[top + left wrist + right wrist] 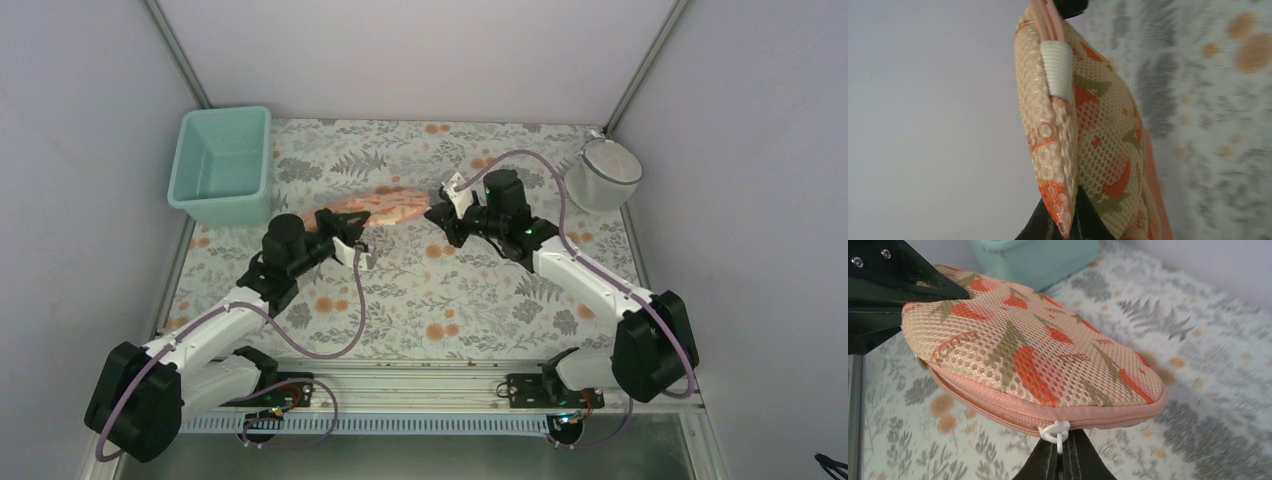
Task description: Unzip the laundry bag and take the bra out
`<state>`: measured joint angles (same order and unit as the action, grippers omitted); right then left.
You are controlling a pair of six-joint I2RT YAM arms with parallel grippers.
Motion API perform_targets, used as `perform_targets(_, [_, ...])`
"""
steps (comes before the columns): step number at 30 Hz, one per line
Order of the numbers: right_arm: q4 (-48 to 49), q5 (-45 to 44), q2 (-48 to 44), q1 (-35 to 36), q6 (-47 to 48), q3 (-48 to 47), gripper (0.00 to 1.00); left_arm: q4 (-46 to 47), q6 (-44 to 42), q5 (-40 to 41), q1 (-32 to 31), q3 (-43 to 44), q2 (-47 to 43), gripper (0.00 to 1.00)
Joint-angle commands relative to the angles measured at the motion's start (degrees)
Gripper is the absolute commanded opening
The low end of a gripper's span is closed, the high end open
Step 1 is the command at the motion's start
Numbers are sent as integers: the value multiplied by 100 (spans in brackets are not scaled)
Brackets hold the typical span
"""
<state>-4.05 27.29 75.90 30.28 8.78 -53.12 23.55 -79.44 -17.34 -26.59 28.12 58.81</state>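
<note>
Laundry bag (pixel 1038 355) pinched between fingers (pixel 1044 465).

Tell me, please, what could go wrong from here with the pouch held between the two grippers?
The right gripper pinches only the small white zip pull; it might slip out when tugged. The left gripper clamps just a thin edge of the laundry bag, so the mesh could pull free and the bag might drop.
</note>
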Motion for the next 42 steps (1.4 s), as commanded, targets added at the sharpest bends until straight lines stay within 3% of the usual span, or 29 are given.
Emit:
perform_targets(1, [-226, 179, 362, 109, -75, 126, 4, -1055, 342, -509, 64, -173, 92, 2])
perform_targets(3, [-103, 340, 441, 283, -191, 203, 4, -1675, 427, -796, 62, -135, 142, 8])
perform_targets(5, [41, 455, 509, 452, -333, 264, 4, -2039, 574, -1006, 53, -150, 114, 50])
perform_targets(6, [90, 468, 548, 544, -395, 267, 4, -2199, 670, -1099, 43, -118, 96, 66])
perform_targets(8, [162, 487, 621, 722, -530, 239, 4, -2473, 1025, -1236, -3, 28, 65, 81])
perform_targets(10, [235, 497, 680, 879, -661, 209, 4, -2691, 1618, -1334, -84, 256, 52, 86])
perform_targets(14, [295, 526, 760, 1108, -884, 97, 4, -3262, 2638, -1670, -481, 680, 28, 87])
perform_targets(17, [272, 573, 826, 1234, -988, -5, 4, -3178, 3419, -1483, -850, 738, 5, 88])
perform_targets(19, [259, 595, 826, 1311, -977, -44, 4, -2830, 3970, -1108, -917, 724, 47, 83])
perform_targets(21, [241, 595, 817, 1339, -964, -64, 4, -2584, 4233, -663, -918, 685, 93, 71])
perform_targets(24, [169, 576, 821, 1340, -937, -124, 4, -2606, 4057, -337, -918, 642, 112, 49])
perform_targets(27, [149, 570, 817, 1340, -918, -136, 4, -2660, 4044, -176, -918, 644, 97, 40])
perform_targets(33, [75, 511, 774, 1297, -913, -150, 4, -2684, 3889, -9, -918, 651, 64, 3])
perform_targets(42, [0, 392, 550, 523, -969, 310, 4, -2483, 2893, -71, -913, 506, -56, 2])
